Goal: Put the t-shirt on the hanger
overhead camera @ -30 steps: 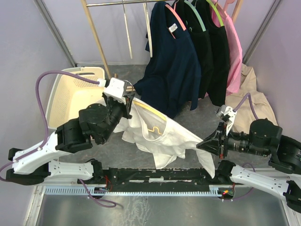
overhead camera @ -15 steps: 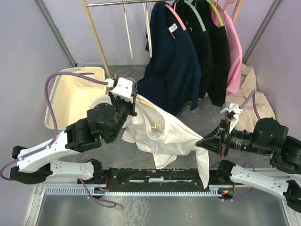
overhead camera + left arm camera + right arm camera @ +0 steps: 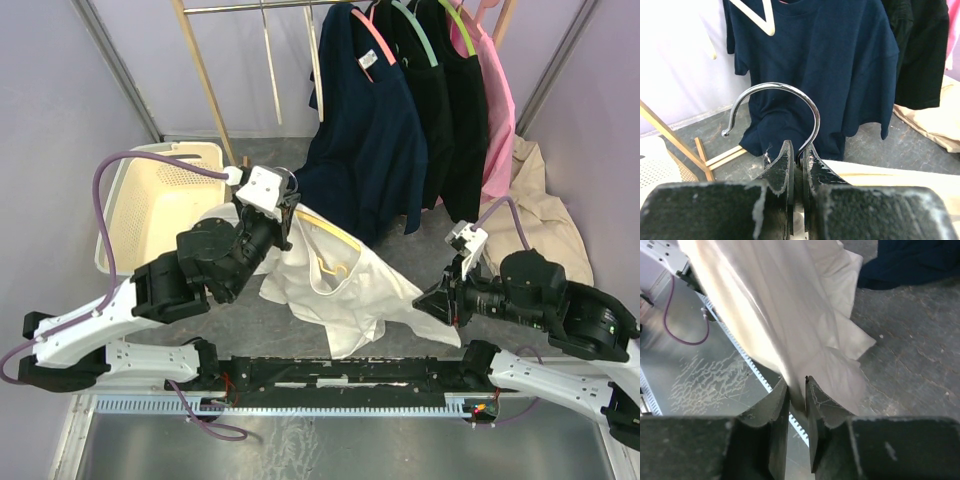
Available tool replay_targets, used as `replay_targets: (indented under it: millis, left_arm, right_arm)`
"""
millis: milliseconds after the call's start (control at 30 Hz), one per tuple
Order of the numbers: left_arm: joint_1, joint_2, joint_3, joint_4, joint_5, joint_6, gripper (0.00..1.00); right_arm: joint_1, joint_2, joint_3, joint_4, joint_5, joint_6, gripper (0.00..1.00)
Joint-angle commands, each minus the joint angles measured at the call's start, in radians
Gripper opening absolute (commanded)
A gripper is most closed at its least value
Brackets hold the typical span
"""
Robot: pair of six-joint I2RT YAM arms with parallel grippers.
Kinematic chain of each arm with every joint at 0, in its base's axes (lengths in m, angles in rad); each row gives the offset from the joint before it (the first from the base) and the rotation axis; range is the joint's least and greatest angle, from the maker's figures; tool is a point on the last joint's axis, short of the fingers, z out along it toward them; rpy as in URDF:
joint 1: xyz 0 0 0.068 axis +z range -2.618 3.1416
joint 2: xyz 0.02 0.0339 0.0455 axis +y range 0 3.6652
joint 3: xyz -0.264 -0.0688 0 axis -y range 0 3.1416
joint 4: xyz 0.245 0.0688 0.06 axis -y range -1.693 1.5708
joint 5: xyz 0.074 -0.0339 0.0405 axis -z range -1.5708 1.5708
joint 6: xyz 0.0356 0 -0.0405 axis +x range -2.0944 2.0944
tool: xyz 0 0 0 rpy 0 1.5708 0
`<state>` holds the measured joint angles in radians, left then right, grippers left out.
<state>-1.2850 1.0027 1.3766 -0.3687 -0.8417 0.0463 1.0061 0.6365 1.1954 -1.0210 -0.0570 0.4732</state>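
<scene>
The white t-shirt point(image 3: 345, 285) hangs stretched between my two grippers above the floor. The yellow hanger point(image 3: 330, 232) lies inside it, one arm showing at the neck. My left gripper point(image 3: 288, 212) is shut on the hanger's silver hook point(image 3: 790, 90) at its base, with the shirt just below the jaws. My right gripper point(image 3: 430, 303) is opening around the shirt's lower edge point(image 3: 805, 355), which drapes away from the jaws in the right wrist view.
A rail at the back holds a navy shirt point(image 3: 370, 150), black garments point(image 3: 450, 110) and a pink one point(image 3: 495, 100). A cream basket point(image 3: 150, 205) stands at the left. A beige garment point(image 3: 540, 210) lies at the right. Wooden rack legs point(image 3: 205, 75) stand behind.
My right gripper has moved slightly down with the shirt's edge, so the cloth hangs slacker. My left gripper has stayed at the same height with the hanger.
</scene>
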Motion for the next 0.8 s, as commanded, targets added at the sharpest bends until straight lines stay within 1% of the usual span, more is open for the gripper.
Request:
replay_targets:
  millis: [0, 67, 100, 267, 367, 600, 767]
  left_arm:
    - [0.009, -0.015, 0.078, 0.000, 0.081, -0.061, 0.03]
    - [0.009, -0.009, 0.085, -0.025, 0.103, -0.071, 0.03]
    - [0.009, -0.006, 0.089, -0.035, 0.112, -0.075, 0.03]
    - [0.008, 0.008, 0.091, -0.065, 0.150, -0.087, 0.03]
    - [0.009, 0.028, 0.102, -0.083, 0.170, -0.094, 0.03]
    - [0.009, 0.053, 0.105, -0.083, 0.201, -0.104, 0.03]
    - [0.009, 0.068, 0.099, -0.076, 0.210, -0.109, 0.03]
  right_arm:
    - [0.005, 0.006, 0.062, -0.079, 0.092, -0.015, 0.35]
    - [0.004, 0.016, 0.102, -0.103, 0.100, -0.028, 0.42]
    - [0.004, 0.019, 0.120, -0.110, 0.101, -0.037, 0.44]
    - [0.004, 0.029, 0.203, -0.120, 0.087, -0.060, 0.49]
    - [0.005, 0.030, 0.219, -0.074, 0.016, -0.072, 0.54]
    - [0.004, 0.082, 0.188, 0.026, -0.124, -0.069, 0.56]
    - [0.004, 0.122, 0.170, 0.075, -0.169, -0.064, 0.59]
